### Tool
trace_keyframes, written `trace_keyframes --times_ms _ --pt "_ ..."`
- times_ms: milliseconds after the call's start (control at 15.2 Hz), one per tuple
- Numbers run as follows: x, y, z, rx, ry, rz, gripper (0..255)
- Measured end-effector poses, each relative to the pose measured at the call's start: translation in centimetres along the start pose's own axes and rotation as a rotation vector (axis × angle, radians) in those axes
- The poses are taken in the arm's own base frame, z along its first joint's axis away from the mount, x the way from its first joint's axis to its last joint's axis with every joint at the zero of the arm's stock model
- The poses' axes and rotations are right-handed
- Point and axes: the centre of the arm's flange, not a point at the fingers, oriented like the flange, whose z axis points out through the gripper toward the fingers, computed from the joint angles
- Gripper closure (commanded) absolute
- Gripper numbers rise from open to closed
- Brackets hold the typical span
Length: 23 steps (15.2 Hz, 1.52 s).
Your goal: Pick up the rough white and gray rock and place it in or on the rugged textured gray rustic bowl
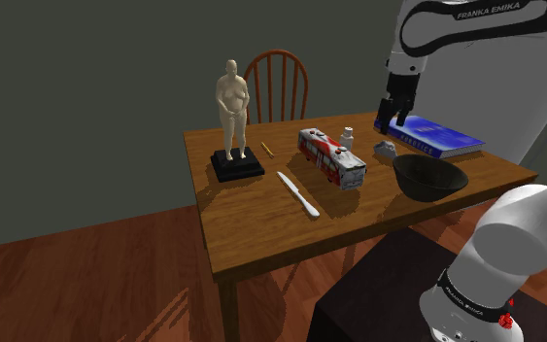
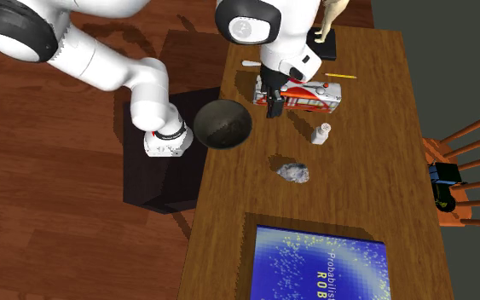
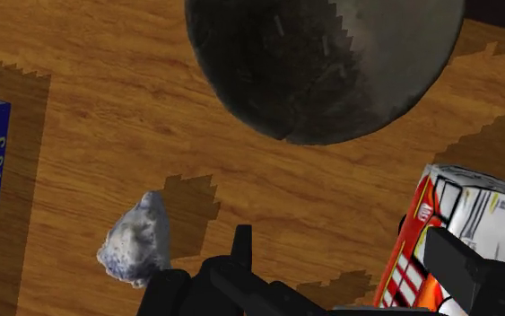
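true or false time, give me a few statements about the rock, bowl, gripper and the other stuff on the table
1. The rock lies inside the bowl. False: it lies on the table, apart from the bowl.
2. The gripper is open and holds nothing. True.
3. The bowl is empty. True.
4. The toy bus rests on top of the blue book. False: it stands on the table, apart from the book.
5. A pale statue stands upright on a black base on the table. True.
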Motion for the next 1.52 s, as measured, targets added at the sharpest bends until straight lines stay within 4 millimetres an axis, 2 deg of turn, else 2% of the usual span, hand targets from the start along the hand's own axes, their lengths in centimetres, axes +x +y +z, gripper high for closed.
trace_keyframes --times_ms 198,660,924,1386,1518 --pt "0.9 3.1 1.4 -0.001 -0.024 0.016 0" --pt "3.4 11.8 5.5 -0.005 -0.079 0.057 0" --pt "4.2 16.3 7.2 -0.007 -0.109 0.077 0" --pt "4.0 16.9 11.0 -0.008 -0.114 0.080 0" --pt "3.8 17.0 11.5 -0.008 -0.114 0.080 0"
